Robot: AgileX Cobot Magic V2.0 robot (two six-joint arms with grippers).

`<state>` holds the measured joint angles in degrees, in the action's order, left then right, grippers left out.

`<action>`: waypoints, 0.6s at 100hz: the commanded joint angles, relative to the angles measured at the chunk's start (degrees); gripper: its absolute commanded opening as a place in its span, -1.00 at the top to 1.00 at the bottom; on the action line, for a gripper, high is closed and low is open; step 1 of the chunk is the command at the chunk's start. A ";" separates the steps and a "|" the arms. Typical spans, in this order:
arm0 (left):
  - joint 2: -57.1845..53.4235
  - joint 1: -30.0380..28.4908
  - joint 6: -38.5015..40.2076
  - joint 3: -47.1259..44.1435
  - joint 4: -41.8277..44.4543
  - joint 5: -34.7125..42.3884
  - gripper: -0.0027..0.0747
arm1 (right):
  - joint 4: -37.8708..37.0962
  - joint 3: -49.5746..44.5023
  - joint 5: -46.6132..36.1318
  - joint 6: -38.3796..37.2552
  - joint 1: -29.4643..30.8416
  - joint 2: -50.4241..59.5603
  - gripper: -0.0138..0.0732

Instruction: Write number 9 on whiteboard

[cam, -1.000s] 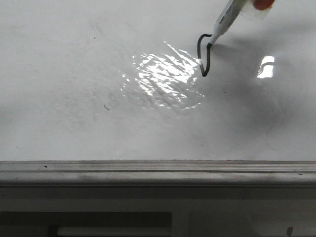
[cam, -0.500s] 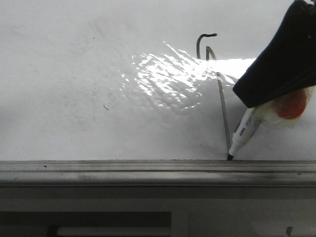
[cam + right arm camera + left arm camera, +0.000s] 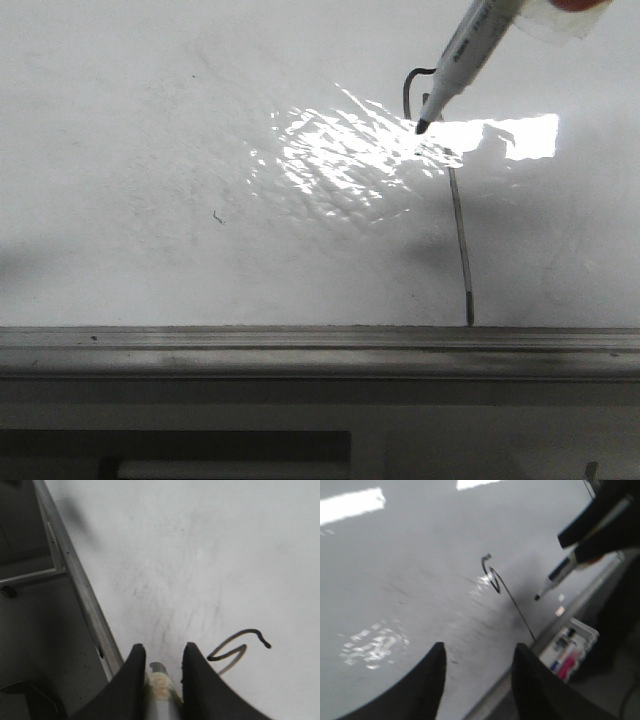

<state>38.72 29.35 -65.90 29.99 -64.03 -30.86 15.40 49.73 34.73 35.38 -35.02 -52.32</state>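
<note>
**Marker lifted near the loop of the written 9; risk of a stray stroke.**
The right gripper (image 3: 160, 672) clamps the marker (image 3: 463, 58), its tip poised close to the loop of the number 9 (image 3: 459, 225), which sits right of centre on the whiteboard (image 3: 150, 200), its tail reaching the rail (image 3: 300, 345). Whether the tip touches cannot be told. Any contact here would likely add a line over the loop and spoil the 9. The left gripper (image 3: 477, 667) hangs with jaws apart, holding nothing.
</note>
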 commanded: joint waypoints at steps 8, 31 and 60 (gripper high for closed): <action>9.39 0.16 -11.57 5.15 -6.30 -12.36 -0.10 | 0.00 2.09 0.41 0.60 -5.35 -0.12 0.78; 20.27 6.79 -27.77 10.01 -12.27 -16.01 -0.02 | 0.00 2.09 -4.26 0.60 -12.51 -2.15 0.78; 28.40 11.97 -27.93 14.75 -12.88 -14.87 -0.01 | 1.11 2.09 -6.09 0.60 -15.77 -3.66 0.78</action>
<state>66.54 40.47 -93.52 42.09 -72.84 -45.61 15.69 49.82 32.73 35.56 -50.44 -56.11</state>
